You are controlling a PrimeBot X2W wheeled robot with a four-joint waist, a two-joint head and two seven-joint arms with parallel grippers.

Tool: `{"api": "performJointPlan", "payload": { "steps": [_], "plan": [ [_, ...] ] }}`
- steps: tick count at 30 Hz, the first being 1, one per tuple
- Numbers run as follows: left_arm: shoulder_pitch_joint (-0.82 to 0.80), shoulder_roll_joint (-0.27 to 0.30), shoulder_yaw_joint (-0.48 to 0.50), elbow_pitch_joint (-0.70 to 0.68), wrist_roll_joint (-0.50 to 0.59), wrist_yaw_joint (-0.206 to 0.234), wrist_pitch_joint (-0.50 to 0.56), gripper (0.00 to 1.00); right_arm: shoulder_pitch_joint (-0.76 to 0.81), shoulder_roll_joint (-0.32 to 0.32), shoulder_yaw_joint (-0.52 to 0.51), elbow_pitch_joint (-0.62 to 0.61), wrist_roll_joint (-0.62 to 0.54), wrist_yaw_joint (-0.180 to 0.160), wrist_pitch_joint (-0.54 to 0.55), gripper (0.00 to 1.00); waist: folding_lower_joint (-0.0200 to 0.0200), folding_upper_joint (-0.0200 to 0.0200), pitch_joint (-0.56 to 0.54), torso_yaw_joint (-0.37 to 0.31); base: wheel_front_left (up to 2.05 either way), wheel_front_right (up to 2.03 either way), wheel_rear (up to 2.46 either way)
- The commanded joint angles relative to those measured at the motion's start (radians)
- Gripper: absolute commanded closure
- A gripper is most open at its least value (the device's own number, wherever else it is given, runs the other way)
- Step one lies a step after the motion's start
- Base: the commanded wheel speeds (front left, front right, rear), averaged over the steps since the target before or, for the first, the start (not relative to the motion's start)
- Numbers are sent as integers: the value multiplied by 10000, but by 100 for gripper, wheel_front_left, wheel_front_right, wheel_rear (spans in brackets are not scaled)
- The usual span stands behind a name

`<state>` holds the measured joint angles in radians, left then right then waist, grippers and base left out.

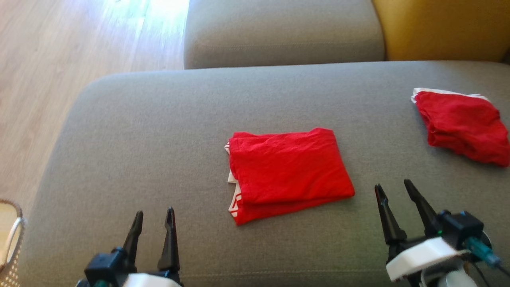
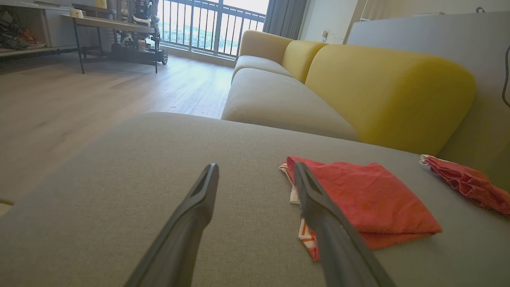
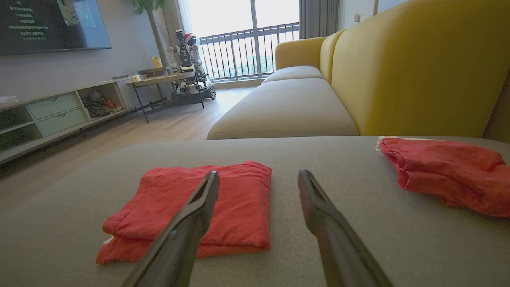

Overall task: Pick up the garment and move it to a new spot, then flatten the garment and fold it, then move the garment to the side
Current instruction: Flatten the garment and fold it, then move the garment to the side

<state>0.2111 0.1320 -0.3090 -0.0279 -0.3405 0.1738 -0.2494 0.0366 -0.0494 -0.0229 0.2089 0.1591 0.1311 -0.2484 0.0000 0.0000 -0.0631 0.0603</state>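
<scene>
Head view shows a wide grey sofa seat [image 1: 159, 131], and near its middle lies the folded red garment [image 1: 289, 173]. It is flat, a neat rectangle. Two layers are visible at its near edge, and some white and striped trim shows at its left side. A second red garment [image 1: 462, 125] lies well apart from it at the far right of the same seat. This one is folded more loosely and is a little wrinkled, with a white edge at the back.

The left claw [image 1: 154, 213] is at the lower left over bare cushion. Its two dark fingers are spread apart and hold nothing — it is near the folded red garment but not touching it. The right claw [image 1: 392, 184] is at the lower right, also wide open and empty. It is just beside the near right corner of the folded red garment, between the two red pieces.

In each wrist view one finger crosses in front of the folded red garment, but I cannot tell if it touches the cloth.

Behind the seat there is another grey cushion [image 1: 283, 32] and a yellow backrest [image 1: 442, 28]. A wooden floor [image 1: 59, 59] is at the left, and the rim of a woven basket [image 1: 16, 223] is at the lower left corner.
</scene>
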Motion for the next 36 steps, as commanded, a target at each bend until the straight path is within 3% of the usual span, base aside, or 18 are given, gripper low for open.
{"api": "performJointPlan", "payload": {
  "steps": [1,20,36],
  "plan": [
    [-185,-75,446,-146,216,-138,-124,0,-76,-12,270,-525,-42,-4,-130,0,0,0,-169,-134,0,0,0],
    [146,-628,1451,922,1493,-1009,-124,0,838,-9,385,-804,265,-4,-133,0,0,0,-510,-281,0,0,0],
    [185,-796,1455,1062,1824,-1220,-124,0,705,-9,262,-649,286,-4,-133,0,0,0,-508,-113,0,0,0]
  ]
}}
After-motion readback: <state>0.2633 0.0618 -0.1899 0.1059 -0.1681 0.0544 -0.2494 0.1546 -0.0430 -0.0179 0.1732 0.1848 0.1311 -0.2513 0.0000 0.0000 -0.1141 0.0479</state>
